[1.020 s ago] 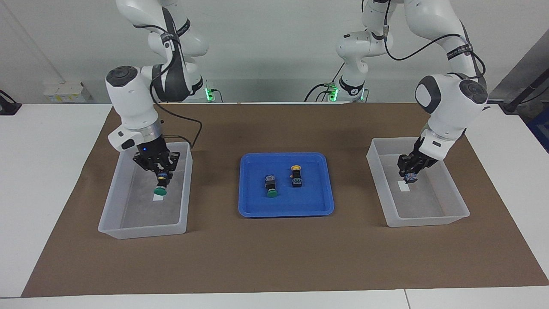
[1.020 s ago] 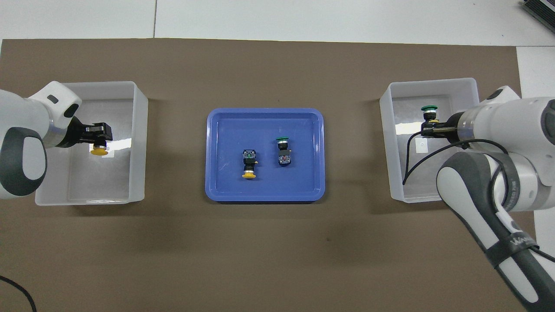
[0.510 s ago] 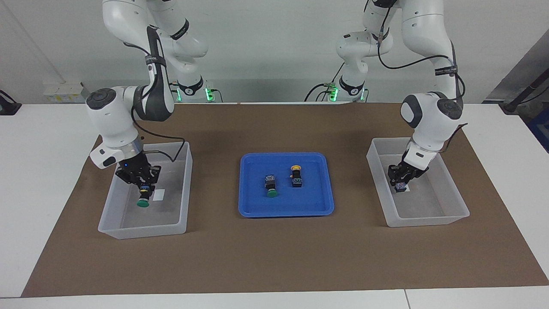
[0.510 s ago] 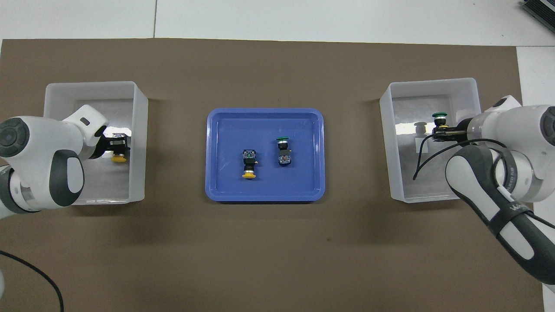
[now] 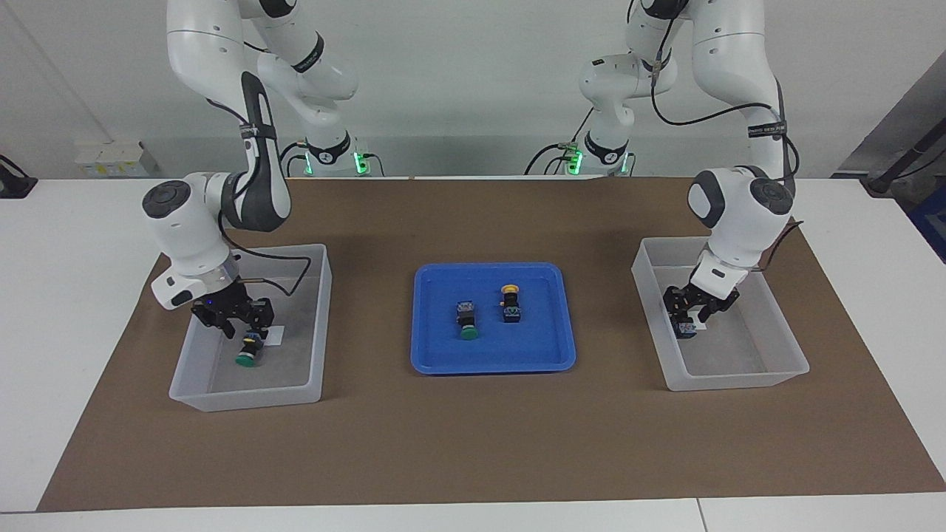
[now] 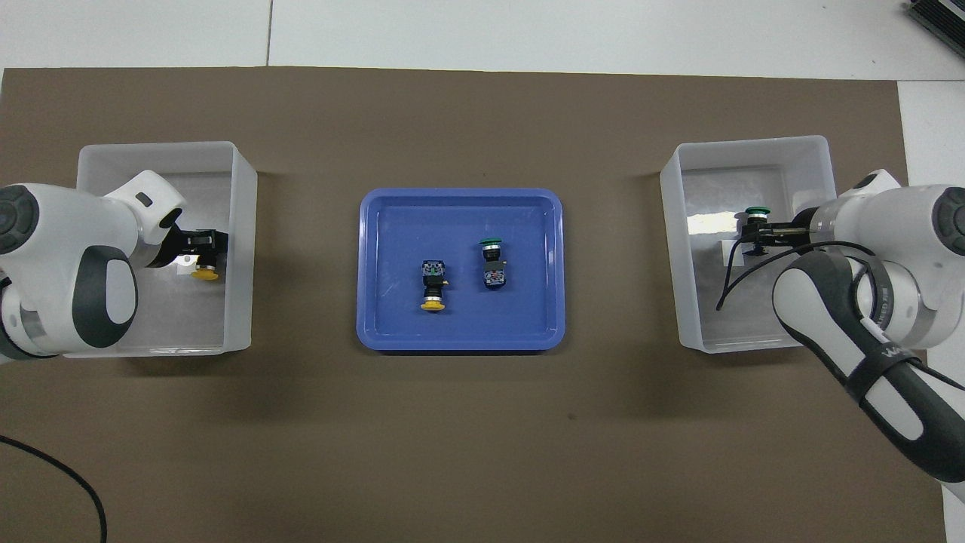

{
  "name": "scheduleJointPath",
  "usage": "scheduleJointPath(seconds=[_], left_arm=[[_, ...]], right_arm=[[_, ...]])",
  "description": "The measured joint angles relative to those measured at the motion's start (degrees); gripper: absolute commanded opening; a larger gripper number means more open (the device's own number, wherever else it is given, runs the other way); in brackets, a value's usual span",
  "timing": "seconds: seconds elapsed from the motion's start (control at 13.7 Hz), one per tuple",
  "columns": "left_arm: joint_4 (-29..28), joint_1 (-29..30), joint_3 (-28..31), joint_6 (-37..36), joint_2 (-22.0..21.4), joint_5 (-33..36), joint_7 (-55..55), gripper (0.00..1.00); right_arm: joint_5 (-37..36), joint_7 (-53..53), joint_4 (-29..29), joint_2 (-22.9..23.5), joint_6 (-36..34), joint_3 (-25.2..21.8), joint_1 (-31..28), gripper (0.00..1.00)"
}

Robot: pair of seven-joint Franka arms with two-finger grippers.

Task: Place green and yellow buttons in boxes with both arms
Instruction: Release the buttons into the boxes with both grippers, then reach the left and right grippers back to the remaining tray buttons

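Left hand (image 5: 693, 316) in box (image 5: 783, 373), near wall

Both views are evenly and brightly lit from above, with no harsh highlights on the white table (image 5: 59, 310). The brown mat (image 6: 467, 422) takes only soft, diffuse shadows: a faint dark band lies beside each translucent bin and beside the blue tray (image 6: 369, 264). In the overhead view, white glare patches sit on the floors of both bins (image 6: 705, 223) and a weak sheen crosses the tray. Green indicator lights (image 5: 360, 162) glow at the arm bases. Focus is sharp across the table; small parts are soft. Straight edges bow slightly near the frame borders.
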Motion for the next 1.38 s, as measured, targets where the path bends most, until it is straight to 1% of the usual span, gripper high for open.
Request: scheduleJointPath(seconds=[0.07,0.15,0.29,0.51,0.66,0.73,0.8,0.87,0.95,1.17,1.38], left_arm=[[1.3,0.0,0.0,-2.2,-1.0,0.2,0.0,0.86],[2.2,-0.2,-0.1,-4.4,-2.4,0.6,0.0,0.86],[3.5,-0.9,-0.2,-8.6,-4.8,1.7,-0.6,0.86],[6.8,-4.0,-0.4,-14.9,-6.5,5.1,-6.1,0.86],[9.7,-6.6,-0.7,-19.8,-7.6,6.2,-10.3,0.86],[10.9,-7.7,-0.9,-22.1,-8.5,6.3,-11.7,0.87],[11.4,-8.5,-1.0,-23.7,-9.4,6.3,-12.6,0.90],[11.5,-9.1,-1.0,-24.8,-10.4,6.3,-13.2,0.94],[11.5,-9.5,-1.1,-25.8,-11.3,6.3,-13.5,1.00],[11.5,-9.8,-1.4,-28.1,-13.7,6.3,-13.6,1.00],[11.5,-9.8,-1.4,-28.7,-14.9,6.3,-13.6,1.00]], right_arm=[[0.0,0.0,0.3,-0.6,0.0,0.2,0.3,0.93],[0.0,0.1,0.7,-1.7,-0.4,0.3,0.9,0.94],[0.0,2.4,2.1,-4.6,-4.2,0.5,3.3,1.00],[0.0,8.8,4.5,-8.6,-10.6,0.8,7.9,1.00],[0.0,14.0,5.0,-9.8,-12.0,0.9,11.8,1.00],[0.0,15.9,5.2,-9.7,-12.0,0.9,13.8,1.00],[0.0,17.2,5.2,-9.6,-12.0,1.0,15.7,1.00],[0.0,18.7,5.3,-9.5,-11.8,1.0,17.6,1.00],[0.0,21.0,5.5,-9.2,-11.5,1.0,19.5,1.00],[0.0,27.9,7.1,-6.9,-10.4,1.1,25.3,1.00],[-0.4,33.4,9.3,-2.7,-6.5,1.1,30.4,1.00]])
